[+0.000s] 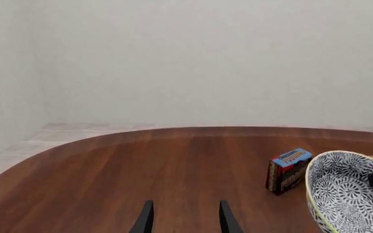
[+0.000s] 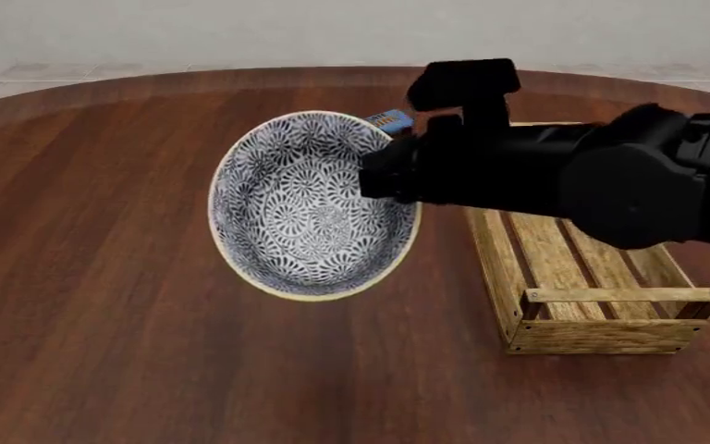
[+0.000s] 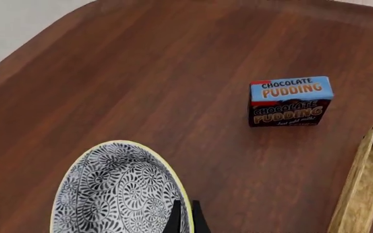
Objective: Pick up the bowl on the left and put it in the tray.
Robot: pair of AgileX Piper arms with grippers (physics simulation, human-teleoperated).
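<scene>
The bowl point(image 2: 310, 205) hangs tilted above the table point(image 2: 96, 277), left of the tray point(image 2: 583, 277), its rim pinched by the right gripper point(image 3: 185, 218). Carry it rightward over the slats, level it, then lower before releasing. The left gripper point(image 1: 185, 218) sits spread and empty.

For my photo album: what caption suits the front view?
Right gripper holds the tilted patterned bowl by its rim beside the wooden tray.

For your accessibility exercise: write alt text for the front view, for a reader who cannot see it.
The black right gripper holds a tilted blue-and-white floral ceramic bowl by its rim above a dark wooden table. A light wooden slatted tray sits to the right, and a small blue pudding box peeks out behind the bowl.
</scene>
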